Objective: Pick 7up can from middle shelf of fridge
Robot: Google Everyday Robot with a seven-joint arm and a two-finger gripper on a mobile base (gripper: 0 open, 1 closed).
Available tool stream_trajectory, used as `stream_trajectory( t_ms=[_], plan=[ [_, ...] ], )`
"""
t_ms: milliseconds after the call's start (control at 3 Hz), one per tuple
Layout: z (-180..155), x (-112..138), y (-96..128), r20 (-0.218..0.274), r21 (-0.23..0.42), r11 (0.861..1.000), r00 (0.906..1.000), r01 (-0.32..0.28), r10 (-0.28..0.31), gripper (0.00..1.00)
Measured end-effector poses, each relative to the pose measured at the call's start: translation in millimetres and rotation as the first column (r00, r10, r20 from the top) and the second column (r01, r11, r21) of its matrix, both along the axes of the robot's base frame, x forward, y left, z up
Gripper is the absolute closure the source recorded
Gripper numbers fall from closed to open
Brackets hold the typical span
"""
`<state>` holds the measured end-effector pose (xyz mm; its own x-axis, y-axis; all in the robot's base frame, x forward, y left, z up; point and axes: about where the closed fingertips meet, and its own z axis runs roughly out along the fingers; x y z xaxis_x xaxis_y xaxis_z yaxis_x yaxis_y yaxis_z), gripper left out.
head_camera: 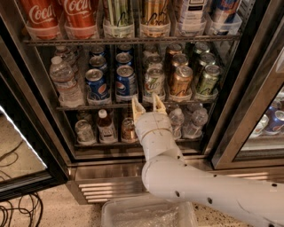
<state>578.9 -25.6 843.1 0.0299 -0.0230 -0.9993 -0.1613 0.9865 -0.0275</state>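
Note:
The fridge [248,84] stands open in front of me, its interior dark. On the middle shelf [80,107] the 7up can [154,83] stands at the front of its row, pale silver with green lettering, between two blue Pepsi cans [126,82] on its left and a bronze can [180,82] on its right. My gripper [147,101] is open, its two tan fingertips pointing up just below the 7up can at the shelf's front edge. It holds nothing.
Water bottles [64,80] stand at the shelf's left, green cans [207,80] at its right. Tall Coca-Cola cans [40,13] stand at the left of the rack above. Small bottles [104,126] sit on the bottom shelf. A clear plastic bin [146,215] lies on the floor below my arm.

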Motion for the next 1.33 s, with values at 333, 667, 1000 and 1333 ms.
stream_trajectory(
  t_ms=[333,667,1000,1333],
  plan=[
    [2.2,5.6,0.2,0.011,-0.010,1.000,0.9999,0.006,-0.006,0.49],
    [2.7,11.9,-1.8,0.022,-0.017,1.000,0.9995,0.023,-0.023,0.49],
    [3.0,16.7,-6.7,0.028,-0.027,0.999,0.9986,0.046,-0.045,0.49],
    [2.4,16.8,-11.6,0.029,-0.046,0.996,0.9970,0.073,-0.071,0.48]
  ],
)
